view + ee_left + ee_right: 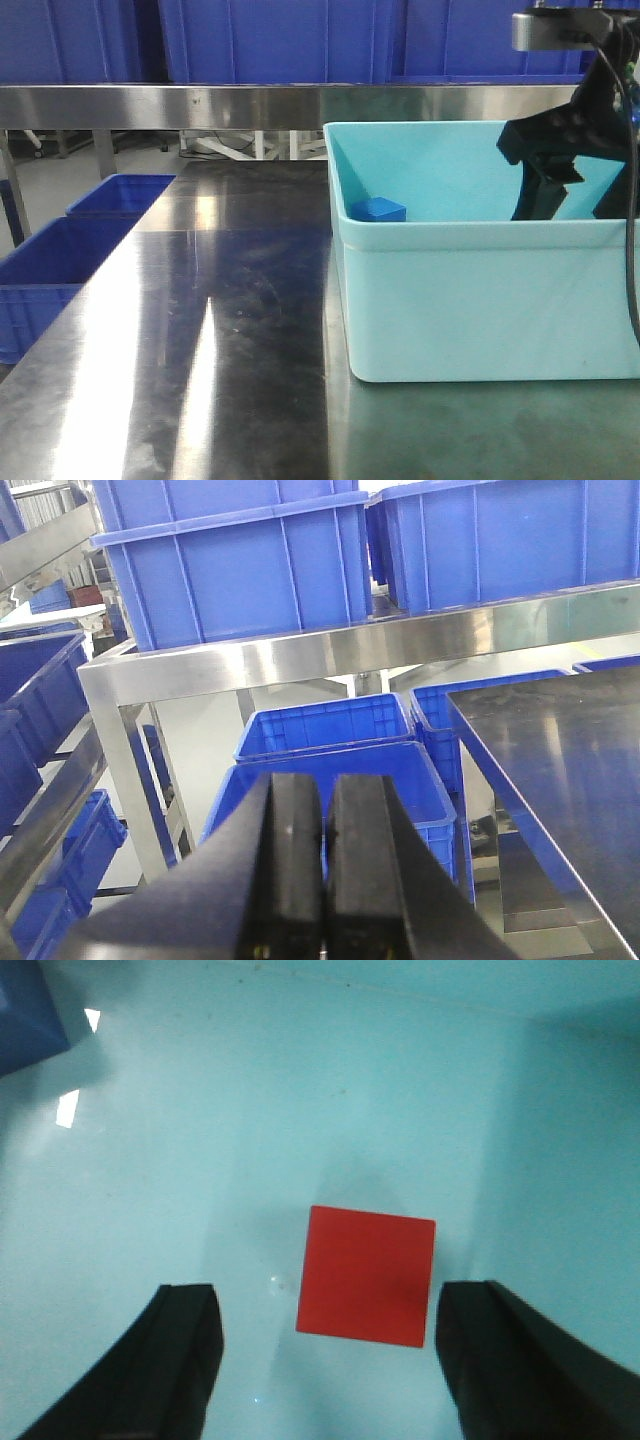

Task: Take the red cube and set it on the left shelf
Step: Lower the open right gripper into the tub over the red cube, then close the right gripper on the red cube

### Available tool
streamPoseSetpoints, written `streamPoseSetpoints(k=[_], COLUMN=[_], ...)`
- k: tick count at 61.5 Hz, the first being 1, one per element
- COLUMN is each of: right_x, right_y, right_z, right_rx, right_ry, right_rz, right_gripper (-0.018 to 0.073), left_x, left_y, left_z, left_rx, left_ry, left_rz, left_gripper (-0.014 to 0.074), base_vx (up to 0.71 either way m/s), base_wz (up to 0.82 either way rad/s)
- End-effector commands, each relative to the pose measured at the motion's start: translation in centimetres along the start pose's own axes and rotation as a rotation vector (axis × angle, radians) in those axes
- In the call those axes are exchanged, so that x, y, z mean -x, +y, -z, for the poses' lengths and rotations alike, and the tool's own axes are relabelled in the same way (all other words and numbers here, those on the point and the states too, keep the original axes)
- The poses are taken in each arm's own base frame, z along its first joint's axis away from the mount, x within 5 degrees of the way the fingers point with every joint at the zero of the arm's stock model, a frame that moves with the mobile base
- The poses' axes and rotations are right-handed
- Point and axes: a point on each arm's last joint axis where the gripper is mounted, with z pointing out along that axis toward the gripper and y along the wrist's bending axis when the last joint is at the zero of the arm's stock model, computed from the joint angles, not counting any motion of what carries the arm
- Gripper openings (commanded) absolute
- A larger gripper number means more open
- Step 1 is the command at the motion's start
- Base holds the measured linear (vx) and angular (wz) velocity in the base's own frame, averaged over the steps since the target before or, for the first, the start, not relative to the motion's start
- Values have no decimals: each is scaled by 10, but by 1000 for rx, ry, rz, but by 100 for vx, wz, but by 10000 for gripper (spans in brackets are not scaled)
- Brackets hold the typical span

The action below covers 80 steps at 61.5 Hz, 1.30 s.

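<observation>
glare streaks the steel table (pixel 200 350), blue crates (pixel 60 270) low beside it.

We note the left gripper (pixel 325 800), jaws pressed together; beyond, dark blue crates (pixel 240 570) sit on the left shelf (pixel 300 658), bench (pixel 570 760) at right.

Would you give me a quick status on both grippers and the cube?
Left gripper shut, empty. Right gripper open, straddling red cube on tub floor. Blue cube off in corner, nothing blocking.

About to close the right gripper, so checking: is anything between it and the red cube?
Nothing visible. The red cube lies on the tub floor, framed by the open right gripper; the blue cube sits well off to one side.
</observation>
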Motion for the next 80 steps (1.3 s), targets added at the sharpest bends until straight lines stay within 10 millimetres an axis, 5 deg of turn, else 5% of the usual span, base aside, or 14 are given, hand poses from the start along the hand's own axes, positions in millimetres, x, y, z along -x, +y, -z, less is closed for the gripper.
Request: streamPoseSetpoints(k=[1,45,55,69,80], right_x=[15,20,20,21,33], right_y=[0,-1,-1,-1,0], right_z=[12,-10,-10,-8,20], right_rx=[2,-20,-20,-18,-7], right_ry=[-103,-127,-131,-143,-255], right_rz=[17,61,61,61,59], right_gripper=[561,556,412,50,57], left_x=[1,1,1,1,1], left_y=[0,0,0,0,0], left_z=[0,0,0,0,0], left_rx=[5,5,5,5,5], left_ry=[-69,-69,-69,-69,-69], left_rz=[5,5,5,5,5], left_gripper=[106,106,106,106,106], base_vx=[0,0,0,0,0], base_wz=[0,0,0,0,0])
